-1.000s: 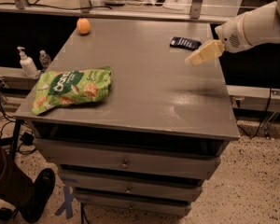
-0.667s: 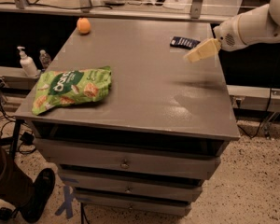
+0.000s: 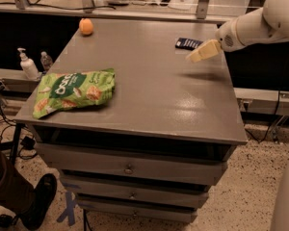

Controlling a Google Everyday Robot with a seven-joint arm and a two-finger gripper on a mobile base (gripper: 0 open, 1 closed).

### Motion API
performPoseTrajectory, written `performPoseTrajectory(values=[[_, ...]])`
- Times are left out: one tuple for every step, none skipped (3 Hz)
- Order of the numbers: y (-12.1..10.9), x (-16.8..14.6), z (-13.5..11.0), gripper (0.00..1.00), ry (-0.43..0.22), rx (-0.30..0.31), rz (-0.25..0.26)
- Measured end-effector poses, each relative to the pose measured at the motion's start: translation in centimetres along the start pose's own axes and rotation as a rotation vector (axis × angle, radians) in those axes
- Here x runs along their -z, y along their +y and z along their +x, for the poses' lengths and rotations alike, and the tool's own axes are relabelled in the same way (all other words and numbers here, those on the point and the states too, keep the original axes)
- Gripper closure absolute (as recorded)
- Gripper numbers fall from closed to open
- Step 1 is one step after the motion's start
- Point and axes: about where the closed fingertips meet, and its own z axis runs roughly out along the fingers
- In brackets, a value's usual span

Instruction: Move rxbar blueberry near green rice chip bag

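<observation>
The rxbar blueberry (image 3: 188, 43) is a small flat dark navy bar lying near the back right of the grey cabinet top (image 3: 149, 85). The green rice chip bag (image 3: 72, 92) lies flat at the front left of the top, far from the bar. My gripper (image 3: 195, 57), with cream-coloured fingers (image 3: 204, 51), hangs just above the top, slightly in front of and to the right of the bar, not touching it. My white arm (image 3: 260, 23) comes in from the upper right.
An orange ball (image 3: 85, 26) sits at the back left of the top. Drawers (image 3: 130, 167) are below the front edge. Two bottles (image 3: 28, 65) stand on a ledge to the left. A person's leg and shoe (image 3: 19, 196) are at the lower left floor.
My gripper has moved slightly toward the bar, upward in the view. The bar, bag and ball have not moved.
</observation>
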Motion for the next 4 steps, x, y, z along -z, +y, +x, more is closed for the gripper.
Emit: performPoseTrajectory(values=[[-1.5,-1.6,-0.3,0.0,-0.01,-0.001,0.005],[-2.9,-2.7,-0.5,0.0,-0.016,-0.002,0.015],[-4.1,-3.7,-0.1,0.0,-0.016,-0.015,0.025],[-4.9,-4.5,0.6,0.0,-0.015,-0.032,0.029]])
